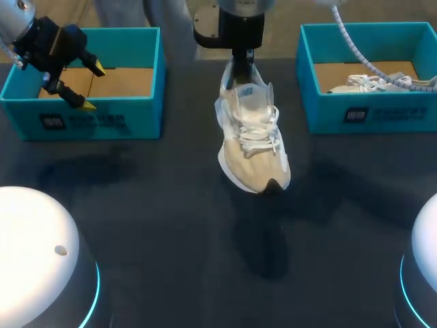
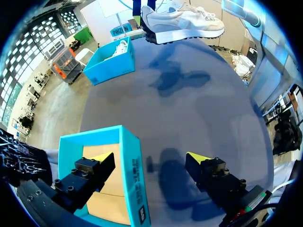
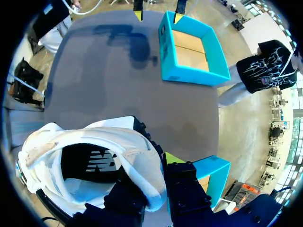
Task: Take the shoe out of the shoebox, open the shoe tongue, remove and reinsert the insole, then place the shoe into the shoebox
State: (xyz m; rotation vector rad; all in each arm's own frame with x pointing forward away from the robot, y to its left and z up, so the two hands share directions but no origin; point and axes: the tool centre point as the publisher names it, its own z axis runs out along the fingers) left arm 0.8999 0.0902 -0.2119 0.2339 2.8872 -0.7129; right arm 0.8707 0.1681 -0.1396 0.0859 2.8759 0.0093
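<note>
— Where is the shoe point(image 1: 251, 137) now?

— My right fingers point(image 1: 239, 68) are clamped on its heel. It hangs above the table point(image 1: 136, 205), and its length runs from them toward me, laces up.

— And the left fingers point(image 1: 76, 96)?

— Apart, holding nothing, over the left box point(image 1: 102, 119), well apart from the shoe. I think they can stay where they are.

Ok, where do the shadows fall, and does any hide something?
Head view: the shoe, up in the right gripper, throws a dark shadow on the table nearer the camera; nothing lies in it. Left wrist view: the same shadow shows on the table under the shoe. Right wrist view: the shoe's inside is dark.
</note>
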